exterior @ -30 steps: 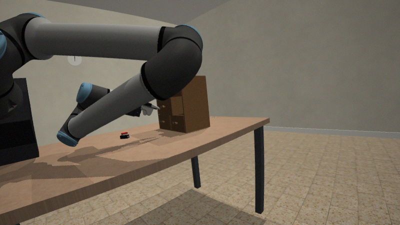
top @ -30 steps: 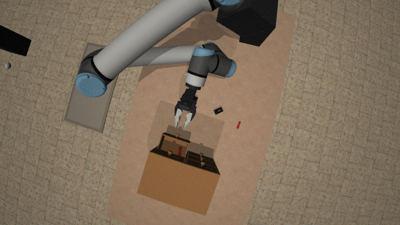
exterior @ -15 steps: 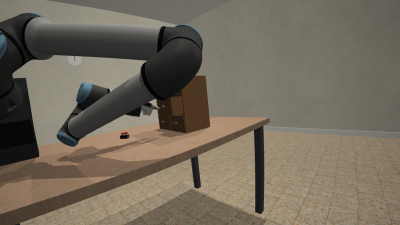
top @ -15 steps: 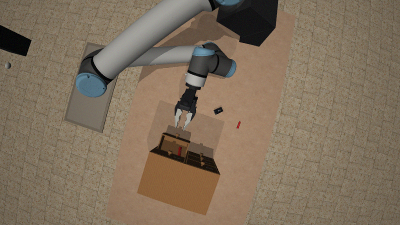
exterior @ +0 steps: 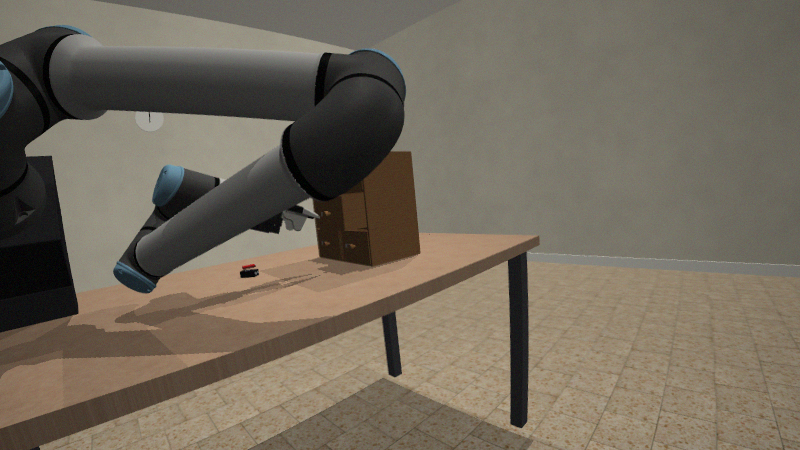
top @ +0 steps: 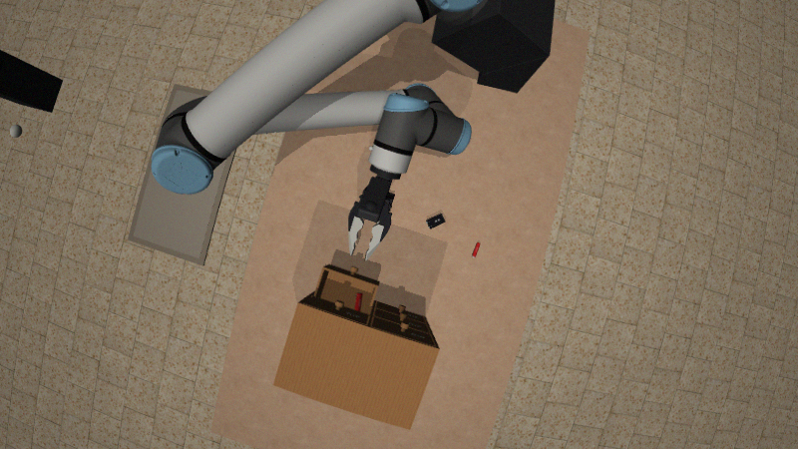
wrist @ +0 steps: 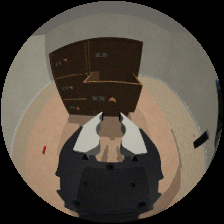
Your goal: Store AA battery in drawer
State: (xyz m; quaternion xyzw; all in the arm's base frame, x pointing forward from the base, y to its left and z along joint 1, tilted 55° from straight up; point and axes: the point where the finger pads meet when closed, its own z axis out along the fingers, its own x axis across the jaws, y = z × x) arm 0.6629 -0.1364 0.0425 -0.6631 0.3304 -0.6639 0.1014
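Nearby, a black cassette [top: 435, 221] [exterior: 249, 273] beside the gripper [top: 359, 258] [exterior: 317, 215] [wrist: 111, 116], its fingers slightly parted, nothing between them.

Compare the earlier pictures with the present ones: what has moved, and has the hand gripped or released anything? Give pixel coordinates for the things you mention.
Nothing visibly changed: nothing moved, nothing was gripped or released. The empty hand [top: 358, 258] [exterior: 308, 221] [wrist: 111, 113], the chest [top: 357, 374] [exterior: 391, 207] [wrist: 120, 62], its pulled-out drawer [top: 337, 271] [wrist: 82, 102] with the red cylinder [top: 358, 301] inside, and the red piece on the table [top: 479, 250] [exterior: 248, 263] [wrist: 46, 150] all stayed put.
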